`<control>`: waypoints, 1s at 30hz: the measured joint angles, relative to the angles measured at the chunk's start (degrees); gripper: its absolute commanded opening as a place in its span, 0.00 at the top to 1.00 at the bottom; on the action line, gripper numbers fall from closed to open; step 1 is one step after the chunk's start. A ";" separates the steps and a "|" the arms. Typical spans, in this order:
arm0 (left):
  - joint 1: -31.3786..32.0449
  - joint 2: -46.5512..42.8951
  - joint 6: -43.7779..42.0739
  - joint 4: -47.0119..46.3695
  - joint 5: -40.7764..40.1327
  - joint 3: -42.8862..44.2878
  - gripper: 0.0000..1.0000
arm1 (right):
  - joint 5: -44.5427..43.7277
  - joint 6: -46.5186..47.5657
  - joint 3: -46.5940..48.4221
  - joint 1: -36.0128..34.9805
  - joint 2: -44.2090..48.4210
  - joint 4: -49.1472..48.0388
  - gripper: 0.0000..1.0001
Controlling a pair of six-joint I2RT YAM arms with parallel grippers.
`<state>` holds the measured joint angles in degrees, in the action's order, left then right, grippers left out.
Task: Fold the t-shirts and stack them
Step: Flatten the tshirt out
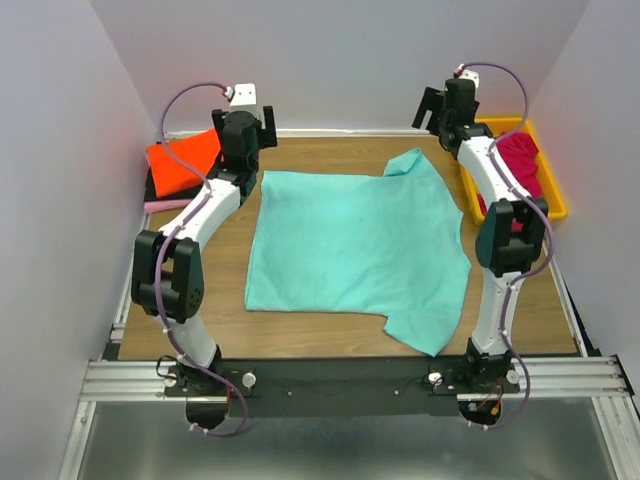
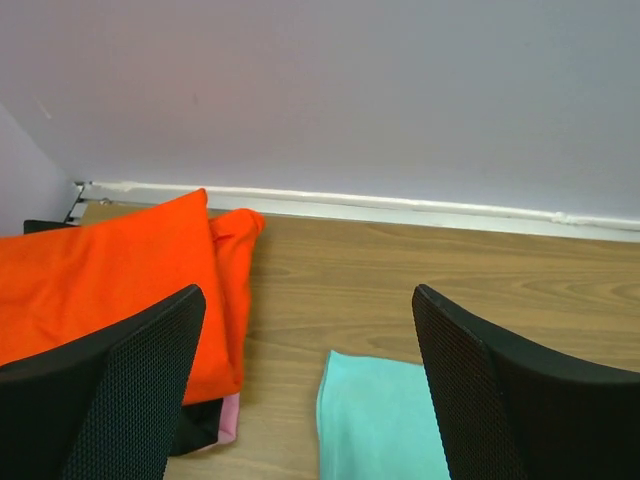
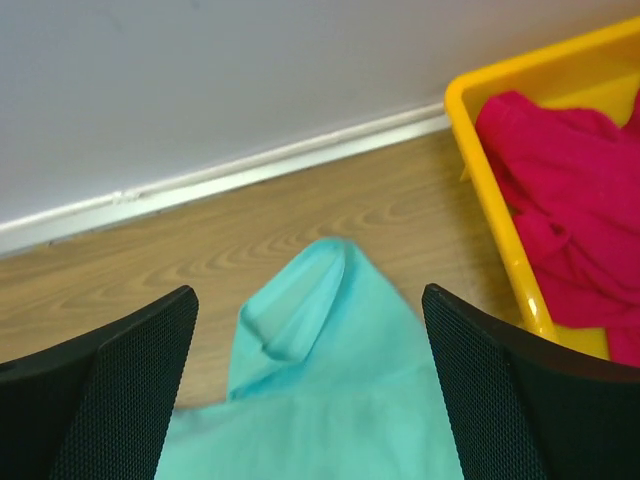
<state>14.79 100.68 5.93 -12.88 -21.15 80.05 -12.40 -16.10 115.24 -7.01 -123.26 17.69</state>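
A turquoise t-shirt (image 1: 355, 245) lies spread flat on the middle of the wooden table, one sleeve pointing to the back right (image 3: 320, 320) and one to the front right. Its far left corner (image 2: 375, 420) shows in the left wrist view. My left gripper (image 2: 305, 330) hovers open above that corner, holding nothing. Over the far sleeve my right gripper (image 3: 310, 330) is open and holds nothing as well. A folded orange-red t-shirt (image 1: 183, 160) tops a stack at the back left, with black and pale pink cloth (image 2: 215, 425) beneath. A magenta t-shirt (image 3: 560, 210) lies in the tray.
The yellow plastic tray (image 1: 555, 190) stands at the back right, close to the right arm. White walls enclose the table on the left, back and right. Bare wood (image 2: 400, 270) shows between the stack and the turquoise shirt.
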 measured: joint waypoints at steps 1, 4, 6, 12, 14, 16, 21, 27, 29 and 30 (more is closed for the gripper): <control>0.26 -0.55 0.22 -0.11 0.35 -0.17 0.08 | 0.37 -0.17 -0.90 0.00 0.70 -0.15 0.00; 1.18 -4.46 1.46 -1.60 1.33 -3.37 0.08 | 2.21 -0.59 -6.62 -0.17 6.03 -0.57 0.00; 1.97 -8.15 2.58 -2.93 1.77 -7.43 0.08 | 2.89 -1.40 -13.20 -0.37 11.45 -1.55 0.00; 5.46 -14.64 6.60 -5.03 2.51 -19.02 0.09 | 5.07 -4.35 -28.68 -0.52 21.40 -3.39 0.00; 6.80 -15.30 8.37 -4.87 2.78 -22.60 0.09 | 6.14 -5.66 -32.92 -0.52 22.36 -3.63 0.00; 8.68 -15.32 10.10 -4.63 2.97 -26.47 0.09 | 7.13 -6.88 -37.51 -0.55 22.93 -4.04 0.00; 12.24 -15.26 13.05 -4.15 5.09 -30.93 0.09 | 8.37 -9.07 -46.25 -0.94 24.09 -4.15 0.00; 12.55 -11.21 15.76 -5.09 9.29 -30.73 0.11 | 8.96 -10.01 -49.68 -1.29 24.39 -4.46 0.00; 12.35 -8.44 16.55 -4.96 10.67 -30.56 0.12 | 9.14 -10.08 -49.72 -1.31 24.11 -4.90 0.00; 12.33 -6.93 16.90 -4.85 11.43 -30.56 0.12 | 9.18 -10.10 -49.72 -1.31 23.89 -5.20 0.00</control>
<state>27.11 93.76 22.83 -17.74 -9.72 49.50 -3.22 -26.20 65.52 -8.32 -99.37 12.49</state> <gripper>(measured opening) 0.893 0.997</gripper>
